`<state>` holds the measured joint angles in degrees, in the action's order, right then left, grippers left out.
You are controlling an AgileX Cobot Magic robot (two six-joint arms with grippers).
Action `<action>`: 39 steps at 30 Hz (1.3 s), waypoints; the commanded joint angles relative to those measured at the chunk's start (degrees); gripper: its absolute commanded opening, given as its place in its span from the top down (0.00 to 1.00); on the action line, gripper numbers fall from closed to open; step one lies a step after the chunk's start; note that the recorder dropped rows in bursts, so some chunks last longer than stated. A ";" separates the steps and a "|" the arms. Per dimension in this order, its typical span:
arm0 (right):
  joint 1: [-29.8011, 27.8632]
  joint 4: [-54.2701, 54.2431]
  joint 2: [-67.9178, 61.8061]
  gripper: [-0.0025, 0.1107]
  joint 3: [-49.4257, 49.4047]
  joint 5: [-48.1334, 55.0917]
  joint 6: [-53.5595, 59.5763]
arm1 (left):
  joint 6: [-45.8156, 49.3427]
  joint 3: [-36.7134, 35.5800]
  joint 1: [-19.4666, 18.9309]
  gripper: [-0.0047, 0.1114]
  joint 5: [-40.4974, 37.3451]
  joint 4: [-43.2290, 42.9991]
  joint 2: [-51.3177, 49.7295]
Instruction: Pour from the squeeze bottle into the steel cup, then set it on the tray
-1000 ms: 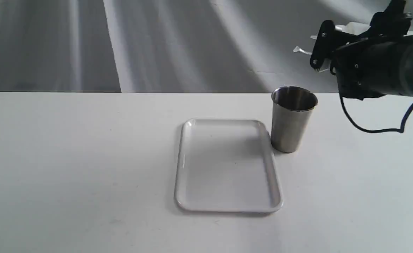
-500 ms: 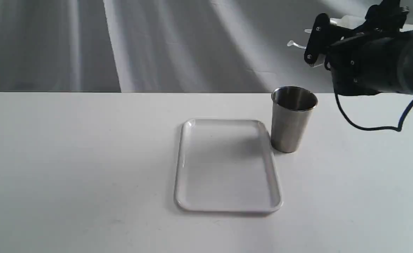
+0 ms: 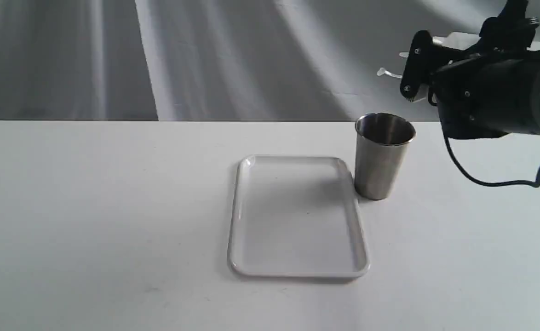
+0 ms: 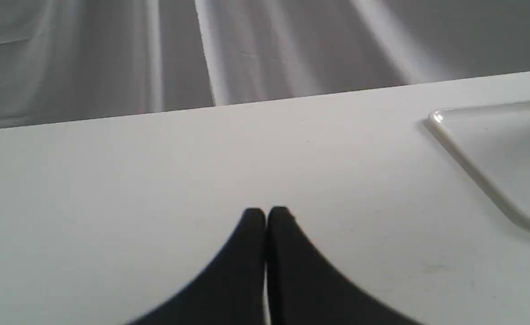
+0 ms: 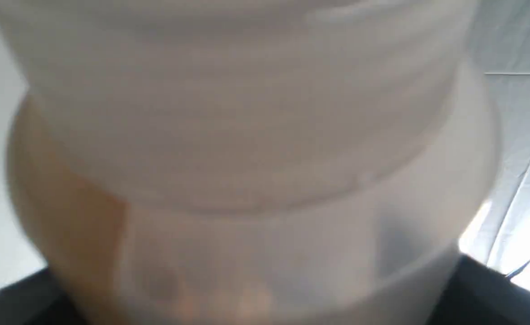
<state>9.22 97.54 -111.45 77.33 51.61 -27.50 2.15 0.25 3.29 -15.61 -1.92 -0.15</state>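
Observation:
The steel cup (image 3: 380, 158) stands upright on the table, just off the far right corner of the white tray (image 3: 234, 220). My right gripper (image 3: 424, 69) hangs above and to the right of the cup, shut on the squeeze bottle (image 3: 456, 39), which lies tipped towards the cup. Its nozzle and thin cap strap (image 3: 386, 72) stick out left, above the cup's rim. The translucent bottle (image 5: 256, 149) fills the right wrist view, with amber liquid on one side. My left gripper (image 4: 265, 215) is shut and holds nothing, well above bare table, with the tray's corner (image 4: 470, 164) off to one side.
A grey draped cloth hangs behind the white table (image 3: 90, 207). The right arm's black cable (image 3: 495, 183) loops down over the table to the right of the cup. The left arm does not show in the exterior view.
My right gripper with the bottle rose and shifted slightly left, then came back down, so the cap strap now sits a little lower. Cup, tray and left gripper have stayed put.

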 commanded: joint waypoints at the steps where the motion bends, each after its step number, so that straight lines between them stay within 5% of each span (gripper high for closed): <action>1: -0.01 2.41 1.37 0.98 -0.18 1.60 0.26 | -0.12 -0.25 0.33 0.96 0.39 0.04 0.15; 23: -0.01 2.41 1.26 0.98 -0.18 3.66 15.85 | -0.28 -0.25 0.33 0.96 0.39 0.04 0.15; 39: -0.01 2.41 1.26 0.98 -0.18 4.13 16.58 | -0.30 -0.25 0.33 0.96 0.39 0.04 0.15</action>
<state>9.22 97.70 -111.22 77.17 54.32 -10.62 2.15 0.25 3.29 -15.61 -1.92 -0.15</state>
